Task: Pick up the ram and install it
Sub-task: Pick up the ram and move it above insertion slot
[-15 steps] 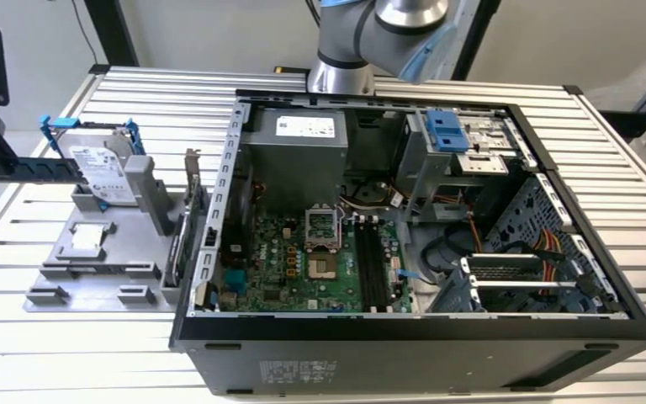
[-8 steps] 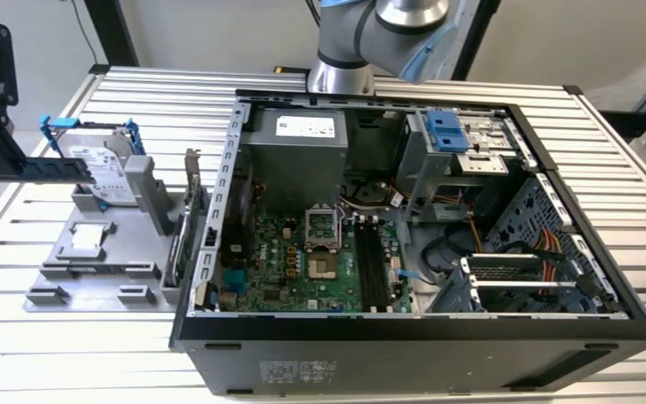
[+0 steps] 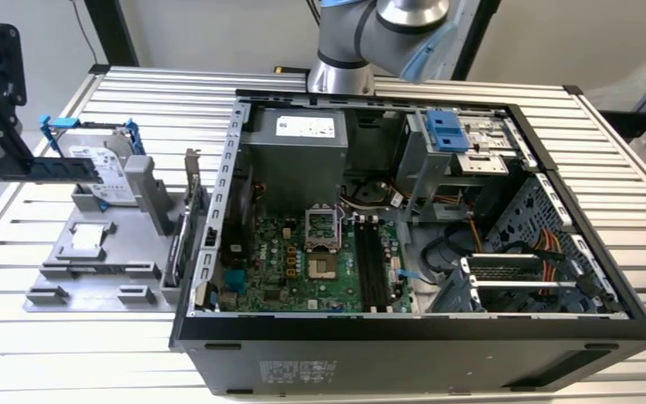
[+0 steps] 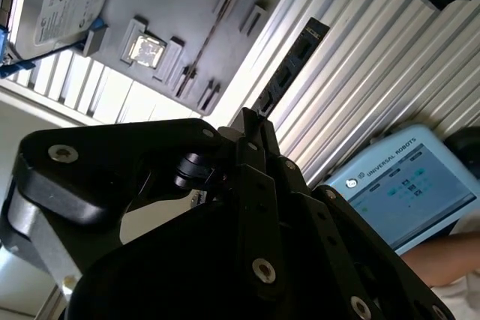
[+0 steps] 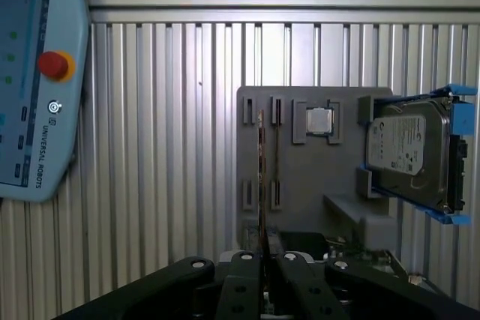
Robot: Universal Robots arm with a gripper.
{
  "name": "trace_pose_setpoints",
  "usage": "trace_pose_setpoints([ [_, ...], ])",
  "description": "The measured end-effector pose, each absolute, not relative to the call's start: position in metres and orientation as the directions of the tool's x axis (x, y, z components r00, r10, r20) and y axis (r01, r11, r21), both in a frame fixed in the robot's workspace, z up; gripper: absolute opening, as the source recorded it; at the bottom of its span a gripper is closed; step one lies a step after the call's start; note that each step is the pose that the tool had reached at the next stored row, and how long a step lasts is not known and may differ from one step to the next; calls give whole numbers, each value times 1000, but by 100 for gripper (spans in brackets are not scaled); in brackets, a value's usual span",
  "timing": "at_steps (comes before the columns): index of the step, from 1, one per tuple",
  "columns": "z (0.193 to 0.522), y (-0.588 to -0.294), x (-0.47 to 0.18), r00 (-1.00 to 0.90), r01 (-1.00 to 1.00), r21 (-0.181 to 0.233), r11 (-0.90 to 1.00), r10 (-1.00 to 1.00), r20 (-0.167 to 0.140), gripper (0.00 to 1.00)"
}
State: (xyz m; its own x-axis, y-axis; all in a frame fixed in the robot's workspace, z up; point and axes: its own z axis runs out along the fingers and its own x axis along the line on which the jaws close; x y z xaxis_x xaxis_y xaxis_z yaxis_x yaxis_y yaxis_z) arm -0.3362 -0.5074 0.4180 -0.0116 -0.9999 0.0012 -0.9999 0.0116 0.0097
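Over the table's (image 3: 628, 172) edge at the exterior view's left, above the grey holder tray (image 5: 307, 177): one gripper (image 5: 263, 249), black linkage fingers, jaws clamped on the ram (image 4: 294, 56). Ram: a long, narrow, flat board with a row of dark chips on its face; in the first wrist view it shows edge-on as a thin line running out from between the fingertips. It looks clear of the tray's slotted posts, held in the air with its long axis level and crosswise to the fingers. Memory slots (image 3: 370, 268): long, black and narrow, on the green board inside the open computer case (image 3: 413, 347), well apart from the ram toward the exterior view's right. By my judgement their length runs about square to the ram's present axis. Tray: matt moulded plastic, holding a square metal-lidded processor (image 5: 320, 120) and a boxy silver hard drive (image 5: 409, 151) in blue handles. Table: ribbed aluminium slats. Case: perforated sheet steel with a black front. Pale blue teach pendant (image 5: 30, 80) beside the table.
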Motion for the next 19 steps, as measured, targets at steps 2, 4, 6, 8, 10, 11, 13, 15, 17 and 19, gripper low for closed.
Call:
trace_pose_setpoints([
  [2, 418, -507, -335, -12, -1000, 10, 12, -1000, 1, 0],
  [4, 418, -507, -333, -12, -1000, 10, 12, -1000, 1, 0],
  [6, 418, -507, -332, -12, -1000, 10, 12, -1000, 2, 0],
  [8, 418, -507, -330, -12, -1000, 10, 12, -1000, 2, 0],
  [10, 418, -507, -329, -12, -1000, 10, 12, -1000, 2, 0],
  [11, 418, -507, -328, -12, -1000, 10, 12, -1000, 2, 0],
  [13, 418, -507, -327, -12, -1000, 10, 12, -1000, 2, 0],
  [15, 418, -507, -326, -12, -1000, 10, 12, -1000, 2, 0],
  [17, 418, -507, -325, -12, -1000, 10, 12, -1000, 2, 0],
  [19, 418, -507, -324, -12, -1000, 10, 12, -1000, 2, 0],
])
